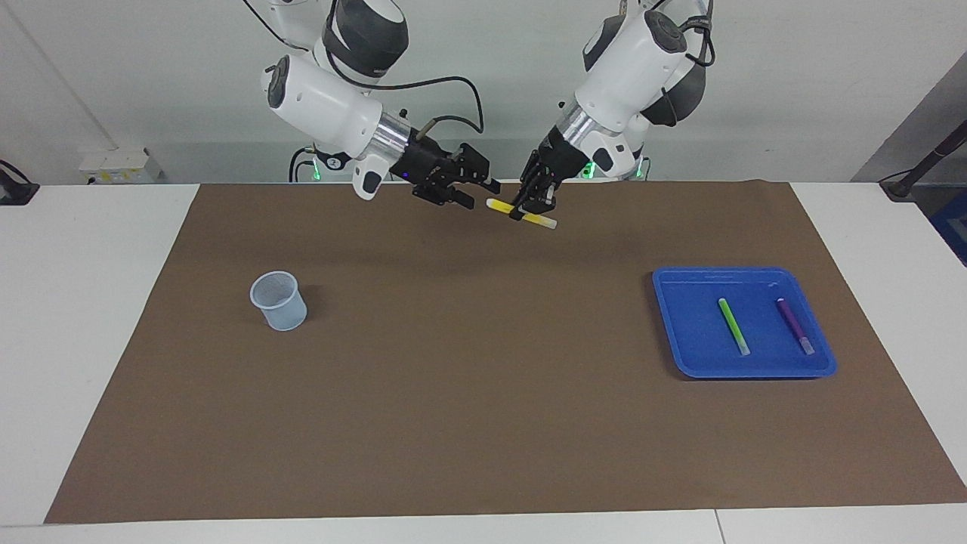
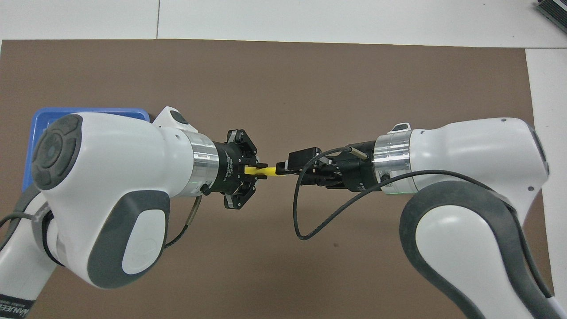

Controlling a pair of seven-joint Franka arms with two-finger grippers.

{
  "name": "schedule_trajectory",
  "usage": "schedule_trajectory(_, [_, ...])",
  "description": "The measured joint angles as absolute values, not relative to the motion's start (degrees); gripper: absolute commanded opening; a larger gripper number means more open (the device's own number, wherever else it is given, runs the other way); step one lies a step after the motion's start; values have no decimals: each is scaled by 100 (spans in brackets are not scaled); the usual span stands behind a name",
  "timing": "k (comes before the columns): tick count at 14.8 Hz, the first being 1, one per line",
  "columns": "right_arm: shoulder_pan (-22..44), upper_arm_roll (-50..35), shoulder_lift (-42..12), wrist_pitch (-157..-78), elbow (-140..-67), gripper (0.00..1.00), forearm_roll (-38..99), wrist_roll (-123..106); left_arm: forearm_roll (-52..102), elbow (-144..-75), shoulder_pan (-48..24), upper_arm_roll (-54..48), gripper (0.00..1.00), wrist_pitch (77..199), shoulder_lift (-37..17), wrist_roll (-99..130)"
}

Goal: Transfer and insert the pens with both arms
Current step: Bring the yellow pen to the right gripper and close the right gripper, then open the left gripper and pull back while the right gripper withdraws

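My left gripper (image 1: 521,211) is shut on the yellow pen (image 1: 540,220), holding it level in the air over the brown mat's middle. One end of that pen (image 2: 254,170) points at my right gripper (image 1: 482,194), which is open, its fingers standing on either side of that end. From above, the left gripper (image 2: 259,171) and the right gripper (image 2: 281,168) nearly meet tip to tip and the pen's end is hidden between the right fingers. The green pen (image 1: 733,326) and the purple pen (image 1: 795,326) lie in the blue tray (image 1: 680,283).
A pale mesh cup (image 1: 279,301) stands upright on the brown mat (image 1: 483,393) toward the right arm's end of the table. The tray (image 2: 88,110) sits toward the left arm's end, mostly covered by the left arm from above.
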State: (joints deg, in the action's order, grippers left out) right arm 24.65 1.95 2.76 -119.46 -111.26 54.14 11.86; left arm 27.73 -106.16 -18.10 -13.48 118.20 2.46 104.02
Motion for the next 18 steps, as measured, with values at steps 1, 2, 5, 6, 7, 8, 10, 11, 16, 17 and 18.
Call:
schedule_trajectory(1, [2469, 192, 275, -11974, -11127, 70, 5414, 1186, 2773, -10616, -1836, -1348, 0, 11824, 246, 10406])
schedule_trajectory(2, [2488, 189, 272, -11987, -11127, 70, 5415, 1186, 2773, -10616, -1860, -1348, 0, 11826, 246, 10412])
schedule_trajectory(5, [2567, 180, 219, -12052, -11127, 67, 5415, 1186, 2773, -10619, -1970, -1351, 0, 11844, 247, 10459])
schedule_trajectory(6, [2579, 180, 205, -12073, -11127, 59, 5415, 1186, 2773, -10620, -1998, -1351, 0, 11872, 247, 10480])
schedule_trajectory(7, [2584, 180, 196, -12083, -11127, 52, 5415, 1186, 2773, -10623, -2011, -1351, 0, 11903, 247, 10491])
schedule_trajectory(8, [2585, 180, 191, -12086, -11127, 49, 5415, 1186, 2773, -10633, -2013, -1350, 0, 11939, 247, 10493])
schedule_trajectory(10, [2585, 180, 188, -12088, -11127, 42, 5414, 1186, 2773, -10674, -2019, -1350, 0, 11991, 247, 10494])
schedule_trajectory(11, [2585, 182, 184, -12089, -11128, 36, 5414, 1186, 2773, -10688, -2024, -1349, 0, 12012, 253, 10494])
schedule_trajectory(16, [2583, 211, 171, -12089, -11138, 1, 5442, 1186, 2771, -10729, -2025, -1307, 0, 12057, 312, 10499])
schedule_trajectory(17, [2584, 206, 173, -12095, -11133, 0, 5444, 1186, 2772, -10740, -2025, -1307, 0, 12073, 315, 10513])
schedule_trajectory(18, [2584, 206, 173, -12096, -11134, 0, 5443, 1186, 2772, -10744, -2025, -1308, 0, 12078, 317, 10518])
